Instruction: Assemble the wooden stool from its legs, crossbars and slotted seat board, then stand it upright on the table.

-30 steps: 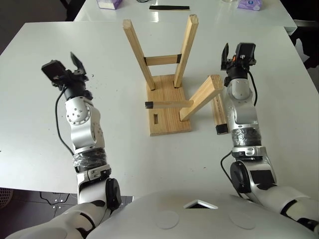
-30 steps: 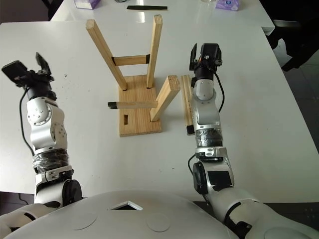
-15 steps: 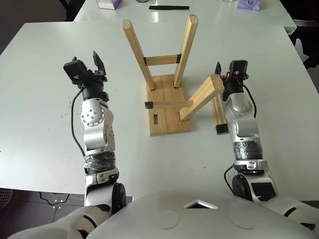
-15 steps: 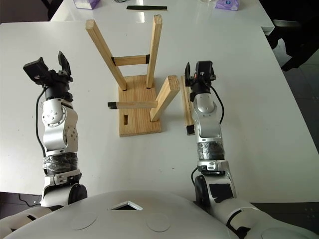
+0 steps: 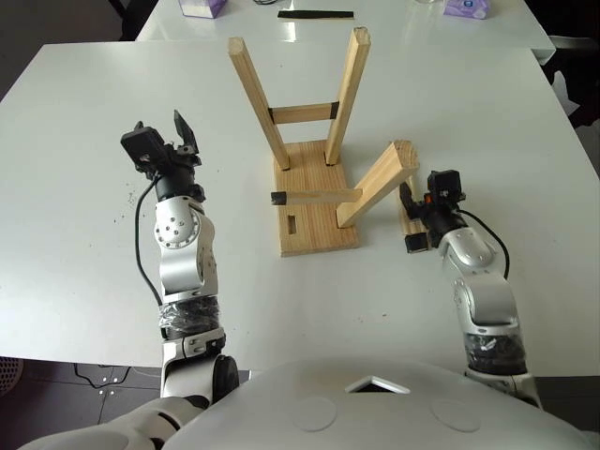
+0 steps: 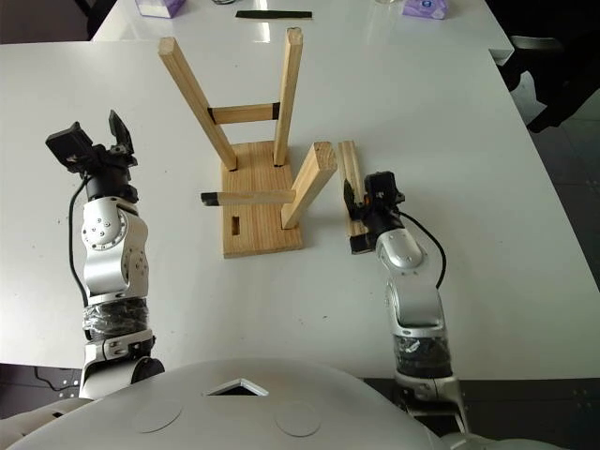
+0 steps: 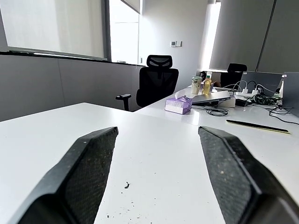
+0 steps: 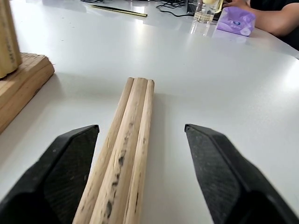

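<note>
The right end effector (image 8: pixel 140 127) sits low on the counter (image 5: pixel 84 234) with its fingers (image 8: pixel 70 158) spread and nothing gripped. They straddle the middle of the loose leg (image 6: pixel 349 169), which lies flat just to the right of the seat board (image 5: pixel 314 239). The step in hand looks like picking up this fourth leg. To do it well, the jaws should probably close squarely across the leg's flat sides, a little in from the end, so that the tip stays free to enter a slot. Lifting it level should keep the far end from swinging into the tilted leg (image 5: pixel 380 183) close beside it. That tilted leg leans in the board and carries a crossbar (image 5: pixel 314 197) with a dark tip that points left over the empty slot (image 5: pixel 293 224), so it seems loosely seated and easy to knock. Farther back, two upright legs (image 5: pixel 258 98) joined by a second crossbar (image 5: pixel 305 113) stand in the board. The left end effector (image 7: pixel 158 129) hangs open and empty above the counter, well apart to the left of the board, where it could steady the board during insertion.
</note>
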You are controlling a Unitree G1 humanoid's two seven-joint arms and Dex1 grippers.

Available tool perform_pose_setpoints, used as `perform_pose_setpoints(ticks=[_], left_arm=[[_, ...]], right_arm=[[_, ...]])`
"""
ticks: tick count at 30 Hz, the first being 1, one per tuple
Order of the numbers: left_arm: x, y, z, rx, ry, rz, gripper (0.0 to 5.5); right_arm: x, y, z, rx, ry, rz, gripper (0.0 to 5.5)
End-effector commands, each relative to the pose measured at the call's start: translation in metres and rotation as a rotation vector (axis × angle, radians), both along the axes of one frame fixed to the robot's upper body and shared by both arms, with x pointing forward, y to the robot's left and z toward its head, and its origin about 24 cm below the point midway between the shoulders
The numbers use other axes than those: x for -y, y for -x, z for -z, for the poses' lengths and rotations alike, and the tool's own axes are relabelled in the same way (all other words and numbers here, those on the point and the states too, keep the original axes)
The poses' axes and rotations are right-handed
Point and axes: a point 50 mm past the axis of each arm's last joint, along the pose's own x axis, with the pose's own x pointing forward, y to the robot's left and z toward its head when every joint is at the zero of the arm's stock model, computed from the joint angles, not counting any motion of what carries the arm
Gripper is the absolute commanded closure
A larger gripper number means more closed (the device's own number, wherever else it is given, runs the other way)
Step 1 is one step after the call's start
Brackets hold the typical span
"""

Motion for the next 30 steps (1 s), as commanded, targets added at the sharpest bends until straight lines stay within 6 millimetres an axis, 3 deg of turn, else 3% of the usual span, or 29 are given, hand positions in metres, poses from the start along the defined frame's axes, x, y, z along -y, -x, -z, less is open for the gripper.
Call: perform_pose_setpoints(ticks=[1, 15, 25, 30], left_arm=[[-0.004, 0.007, 0.002, -0.023, -0.01, -0.032, 2.3], [-0.002, 0.012, 0.005, -0.038, -0.008, -0.059, 2.3], [0.001, 0.018, 0.009, -0.051, -0.002, -0.08, 2.3], [0.001, 0.017, 0.009, -0.05, -0.003, -0.082, 2.3]], right_arm=[[-0.003, 0.008, -0.005, -0.035, 0.001, -0.037, 2.1], [0.008, 0.038, -0.003, -0.089, 0.229, -0.158, 2.1], [0.014, 0.043, -0.004, -0.121, 0.269, -0.272, 2.1], [0.022, 0.037, -0.014, -0.064, 0.257, -0.232, 2.1]])
